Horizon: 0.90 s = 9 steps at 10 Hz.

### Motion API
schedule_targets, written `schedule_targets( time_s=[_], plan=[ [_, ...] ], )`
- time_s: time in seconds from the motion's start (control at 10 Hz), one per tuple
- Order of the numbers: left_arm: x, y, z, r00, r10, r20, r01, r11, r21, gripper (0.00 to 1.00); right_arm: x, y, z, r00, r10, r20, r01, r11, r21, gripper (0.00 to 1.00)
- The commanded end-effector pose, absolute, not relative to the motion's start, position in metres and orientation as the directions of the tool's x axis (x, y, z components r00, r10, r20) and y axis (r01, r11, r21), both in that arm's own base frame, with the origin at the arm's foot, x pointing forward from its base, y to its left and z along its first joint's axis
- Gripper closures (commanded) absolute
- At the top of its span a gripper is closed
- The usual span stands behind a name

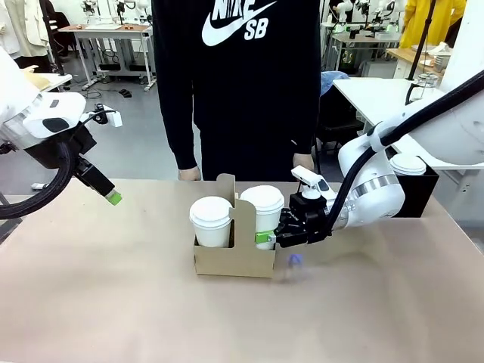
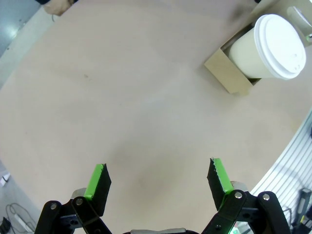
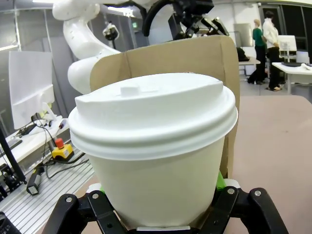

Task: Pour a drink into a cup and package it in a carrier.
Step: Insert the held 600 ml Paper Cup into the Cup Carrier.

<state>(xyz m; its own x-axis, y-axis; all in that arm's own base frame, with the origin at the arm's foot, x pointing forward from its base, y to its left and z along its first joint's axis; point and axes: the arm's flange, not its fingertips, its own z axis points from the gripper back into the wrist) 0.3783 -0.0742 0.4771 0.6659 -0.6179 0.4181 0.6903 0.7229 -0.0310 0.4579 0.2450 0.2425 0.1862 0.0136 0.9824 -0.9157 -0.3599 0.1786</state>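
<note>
At the far left of the front view the left gripper (image 1: 113, 198) hangs above bare table (image 1: 91, 287), well apart from everything else; its own wrist view shows the green pads (image 2: 99, 178) spread wide with nothing between them, so it is released and seemingly parked out of the way while the other arm works. Moving toward the middle of the frame, the carrier (image 1: 233, 259) sits on the table just in front of the person (image 1: 242, 83) standing at the far edge. Its upright centre handle divides two pockets: the left pocket holds a lidded white cup (image 1: 211, 221), standing upright and untouched, and the right pocket holds the cup (image 1: 262, 212) of the task, also lidded and upright. Just right of that, the right gripper (image 1: 274, 236) reaches in from the lower right side, and its jaws are clenched around the lower body of that cup at about the carrier's wall. The right wrist view confirms the grip, with the cup (image 3: 156, 161) filling the centre between the black fingers and the cardboard handle (image 3: 195, 53) rising behind it. The low sideways hold probably keeps the lid clear and lets the cup be lowered straight into its pocket. It appears seated or nearly so, which suggests the packaging step is close to done. At the right edge a black box (image 1: 420, 193) stands behind the right arm, with another lidded cup (image 1: 408, 164) on it.
</note>
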Motion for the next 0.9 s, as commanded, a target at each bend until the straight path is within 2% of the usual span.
schedule_targets(
  time_s=[0.0, 0.1, 0.2, 0.8],
  plan=[
    [0.378, -0.075, 0.479, 0.671, -0.611, 0.419, 0.683, 0.730, -0.029, 0.00, 0.463, 0.240, 0.240, 0.141, -0.001, 0.990, -0.907, -0.400, 0.128, 0.19],
    [0.378, -0.075, 0.479, 0.671, -0.611, 0.419, 0.683, 0.730, -0.029, 0.00, 0.463, 0.240, 0.239, 0.131, -0.003, 0.991, -0.907, -0.405, 0.119, 0.19],
    [0.378, -0.075, 0.479, 0.671, -0.611, 0.419, 0.683, 0.730, -0.029, 0.00, 0.462, 0.239, 0.239, 0.105, 0.011, 0.994, -0.910, -0.403, 0.100, 0.00],
    [0.378, -0.075, 0.479, 0.671, -0.611, 0.419, 0.683, 0.730, -0.029, 0.00, 0.466, 0.192, 0.271, 0.031, 0.070, 0.997, -0.939, -0.341, 0.053, 0.00]
  ],
)
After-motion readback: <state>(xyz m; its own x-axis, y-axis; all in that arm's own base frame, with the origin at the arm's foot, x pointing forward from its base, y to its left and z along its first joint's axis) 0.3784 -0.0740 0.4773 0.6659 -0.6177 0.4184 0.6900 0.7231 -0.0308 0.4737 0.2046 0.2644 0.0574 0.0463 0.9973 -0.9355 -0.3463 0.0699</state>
